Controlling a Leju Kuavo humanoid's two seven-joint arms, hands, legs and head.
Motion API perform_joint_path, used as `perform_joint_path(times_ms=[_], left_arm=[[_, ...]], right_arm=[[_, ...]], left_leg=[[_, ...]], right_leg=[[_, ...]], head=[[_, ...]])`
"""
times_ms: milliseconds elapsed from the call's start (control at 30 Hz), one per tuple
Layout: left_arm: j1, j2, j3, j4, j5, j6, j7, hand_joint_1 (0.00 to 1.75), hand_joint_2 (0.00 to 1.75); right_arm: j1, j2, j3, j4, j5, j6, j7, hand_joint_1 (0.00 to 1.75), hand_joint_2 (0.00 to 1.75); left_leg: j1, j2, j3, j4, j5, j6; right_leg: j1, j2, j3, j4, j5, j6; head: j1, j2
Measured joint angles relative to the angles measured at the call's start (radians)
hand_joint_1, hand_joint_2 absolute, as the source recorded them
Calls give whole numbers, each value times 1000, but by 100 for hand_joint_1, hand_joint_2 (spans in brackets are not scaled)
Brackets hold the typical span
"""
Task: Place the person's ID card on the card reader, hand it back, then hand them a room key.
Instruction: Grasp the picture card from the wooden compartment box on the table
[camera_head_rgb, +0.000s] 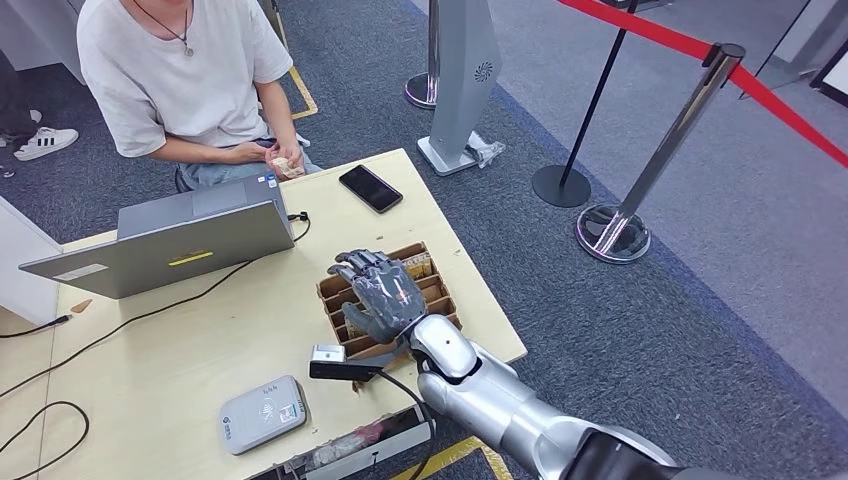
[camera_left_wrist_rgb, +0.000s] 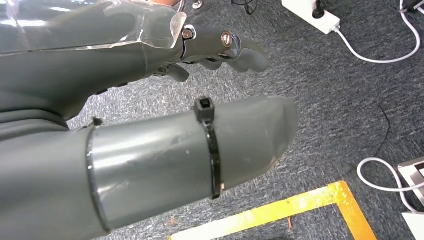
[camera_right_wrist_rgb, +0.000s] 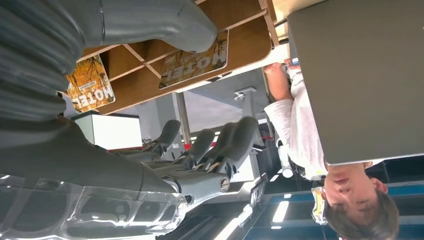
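The room keys (camera_right_wrist_rgb: 192, 64), printed "HOTEL", are stood on edge in the slots of a brown divided card box (camera_head_rgb: 432, 283) on the right part of the table (camera_head_rgb: 170, 360), presumably so that one can be pulled out from above. The right hand (camera_head_rgb: 378, 292) is held over this box with its fingers (camera_right_wrist_rgb: 239, 140) spread apart and nothing between them; in the right wrist view, empty space is seen between fingers and thumb, so no key is gripped yet. From this placing it is judged that the key step is in hand, and a thin card will have to be pinched from a narrow slot.

The ID card cannot be identified with certainty: something small is held in the person's hands (camera_head_rgb: 275, 160) at the far edge of the table, but it is too small to be named. The card reader (camera_head_rgb: 262, 413), a grey rounded pad, lies at the near left with nothing on it.

The left hand (camera_left_wrist_rgb: 210, 47) hangs over the carpet, its fingers loosely curled with nothing in them.

Between box and person, a phone (camera_head_rgb: 370, 188) lies on the far right of the table and an open laptop (camera_head_rgb: 165, 245) stands far left; a handover path over the phone seems free, while the laptop lid blocks the left.
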Motion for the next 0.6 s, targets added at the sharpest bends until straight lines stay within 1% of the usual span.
perform_joint_path(times_ms=[100, 233, 433, 600], left_arm=[[-1, 0, 0, 0, -5, -5, 0, 0, 0], [-5, 0, -1, 0, -14, -10, 0, 0, 0], [-11, 0, -2, 0, -21, -14, 3, 0, 0], [-12, 0, -2, 0, -21, -14, 7, 0, 0]], right_arm=[[-1, 0, 0, 8, 0, -2, 4, 75, 175], [-1, 0, 0, 18, 1, -4, 9, 88, 175], [-1, 0, -3, 31, 3, -4, 21, 85, 175], [-4, 0, -3, 41, 5, -1, 23, 87, 175]], left_leg=[[0, 0, 0, 0, 0, 0], [0, 0, 0, 0, 0, 0], [0, 0, 0, 0, 0, 0], [0, 0, 0, 0, 0, 0]], right_leg=[[0, 0, 0, 0, 0, 0], [0, 0, 0, 0, 0, 0], [0, 0, 0, 0, 0, 0], [0, 0, 0, 0, 0, 0]], head=[[0, 0], [0, 0], [0, 0], [0, 0]])
